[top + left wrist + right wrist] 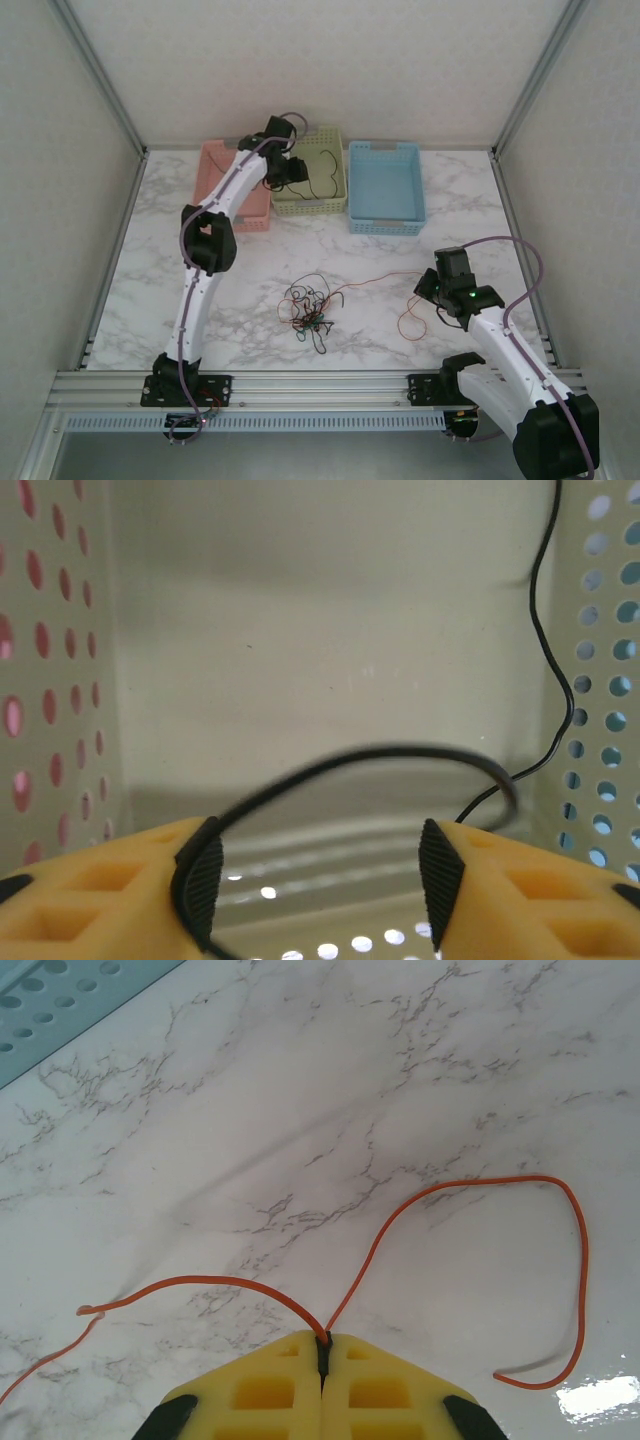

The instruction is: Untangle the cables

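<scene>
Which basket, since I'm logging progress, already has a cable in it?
The pale green middle basket: black cables lie inside it, by the left gripper. The blue basket looks bare; the left arm partly hides the pink basket.

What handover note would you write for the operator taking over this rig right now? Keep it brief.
Left gripper: open, inside the green basket, with black cables lying there.
Right gripper: shut on the red-orange cable, over the marble table.
Done: at least two black cables are in a basket.
Left: the tangle mid-table, with the red-orange cable trailing from it.
</scene>
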